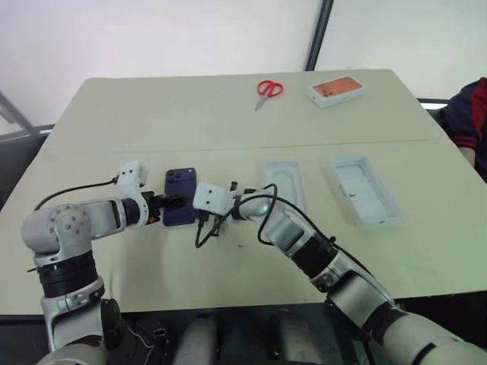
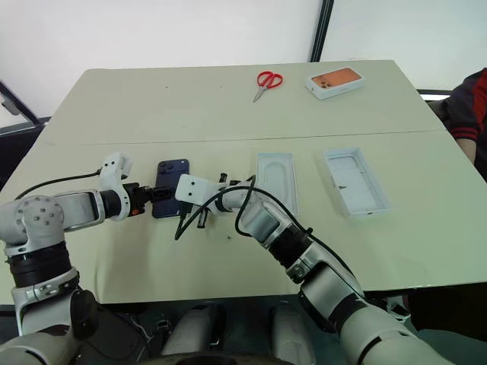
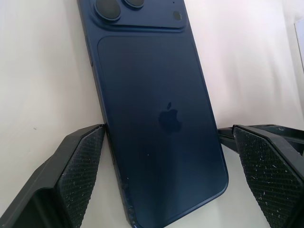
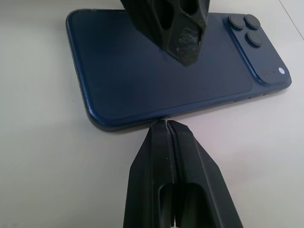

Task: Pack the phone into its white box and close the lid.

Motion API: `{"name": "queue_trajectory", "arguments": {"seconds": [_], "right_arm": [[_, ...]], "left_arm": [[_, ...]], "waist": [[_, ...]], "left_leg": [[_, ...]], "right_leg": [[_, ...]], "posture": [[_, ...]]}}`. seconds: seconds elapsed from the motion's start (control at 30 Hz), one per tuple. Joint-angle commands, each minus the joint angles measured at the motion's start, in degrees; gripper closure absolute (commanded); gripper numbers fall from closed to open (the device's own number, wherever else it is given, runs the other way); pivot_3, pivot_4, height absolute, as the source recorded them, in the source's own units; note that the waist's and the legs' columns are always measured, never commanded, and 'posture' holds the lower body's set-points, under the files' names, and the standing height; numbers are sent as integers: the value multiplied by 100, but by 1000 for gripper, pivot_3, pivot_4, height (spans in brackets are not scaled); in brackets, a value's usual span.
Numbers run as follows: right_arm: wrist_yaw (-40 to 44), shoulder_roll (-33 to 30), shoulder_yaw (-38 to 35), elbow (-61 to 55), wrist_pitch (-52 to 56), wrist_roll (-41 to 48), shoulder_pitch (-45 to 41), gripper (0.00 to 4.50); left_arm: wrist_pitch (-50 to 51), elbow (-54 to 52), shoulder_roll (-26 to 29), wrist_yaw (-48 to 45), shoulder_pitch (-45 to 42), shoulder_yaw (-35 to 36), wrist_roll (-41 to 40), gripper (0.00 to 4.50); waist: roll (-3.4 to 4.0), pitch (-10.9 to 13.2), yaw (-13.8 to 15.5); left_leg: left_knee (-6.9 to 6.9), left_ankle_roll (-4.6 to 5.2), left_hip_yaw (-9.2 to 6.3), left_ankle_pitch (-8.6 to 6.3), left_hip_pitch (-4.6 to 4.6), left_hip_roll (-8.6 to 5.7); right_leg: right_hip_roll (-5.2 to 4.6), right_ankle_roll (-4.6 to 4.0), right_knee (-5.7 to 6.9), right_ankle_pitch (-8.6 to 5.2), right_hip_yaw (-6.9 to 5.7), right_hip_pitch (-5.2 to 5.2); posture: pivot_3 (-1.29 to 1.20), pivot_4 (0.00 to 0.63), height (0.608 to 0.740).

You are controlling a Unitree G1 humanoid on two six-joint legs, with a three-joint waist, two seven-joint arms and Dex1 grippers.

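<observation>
Phone [image 1: 180, 196] is lying camera-side up on the surface [image 1: 228, 114], at 9 o'clock of the white box [image 1: 284, 182]. Left claw [image 1: 169, 205] is straddling it wide; right claw [image 4: 166, 124], pinched closed, is bracing its long edge. Best to squeeze squarely across both long edges before lifting.

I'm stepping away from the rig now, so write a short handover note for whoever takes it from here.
Left gripper: open, fingers on either side of the phone, not yet closed on it.
Right gripper: shut, tips at the phone's long edge, holding nothing.
The phone lies back up on the table. To its right lie the white box and, further right, the lid, both empty.
Done: nothing packed.
Left: grasp the phone, put it in the white box, close the lid.
</observation>
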Motion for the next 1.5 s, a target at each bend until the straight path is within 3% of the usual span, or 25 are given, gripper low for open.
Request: {"name": "queue_trajectory", "arguments": {"seconds": [0.03,0.37,0.7,0.8,0.93,1.23,1.4,1.5], "right_arm": [[-41,163,-34,43,-150,-64,-89,4466],[-39,183,-88,79,-238,-136,-56,4466],[-31,91,-140,-39,-192,-179,47,4466],[-26,69,-140,-80,-172,-190,69,4500],[-19,29,-143,-138,-149,-208,98,4500],[-8,-88,-140,-321,-95,-273,171,4500],[-1,-270,-226,-653,28,-300,220,4500],[62,-482,-366,-1081,204,-250,313,4500]], "left_arm": [[179,66,-225,-12,143,-197,-401,0],[179,255,-712,332,-7,196,-904,0],[179,482,-632,764,-219,669,-764,0],[179,501,-596,818,-304,904,-576,828],[151,510,-505,807,-337,1061,-408,2803],[145,577,-598,740,-463,1338,-197,2803],[173,521,-754,713,-562,1647,-253,4456],[179,453,-839,704,-631,1779,-432,4456]], "waist": [[0,0,-1],[0,-1,26],[-1,-1,-8],[-2,-1,-26],[-4,0,-29],[-4,1,-29],[-7,1,-26],[-10,4,-28]], "left_leg": [[0,0,0,0,1,0],[-1,4,-4,-3,12,-3],[-3,4,-5,-2,11,-2],[-4,3,-4,-2,11,-3],[-10,-3,-4,1,10,1],[-11,-9,-3,3,8,1],[-11,-8,-4,2,8,1],[-15,-8,-3,2,5,2]], "right_leg": [[0,0,0,0,0,1],[-4,0,-3,0,-2,14],[-1,0,-5,0,-4,12],[-1,0,-5,0,-3,11],[4,0,-4,0,-3,5],[3,0,-5,0,-2,3],[2,0,-5,0,-3,5],[3,0,-6,0,-2,-2]], "posture": [[0,150,740],[0,150,740],[0,150,740],[0,150,740],[0,150,740],[0,150,740],[0,150,740],[0,150,740]]}}
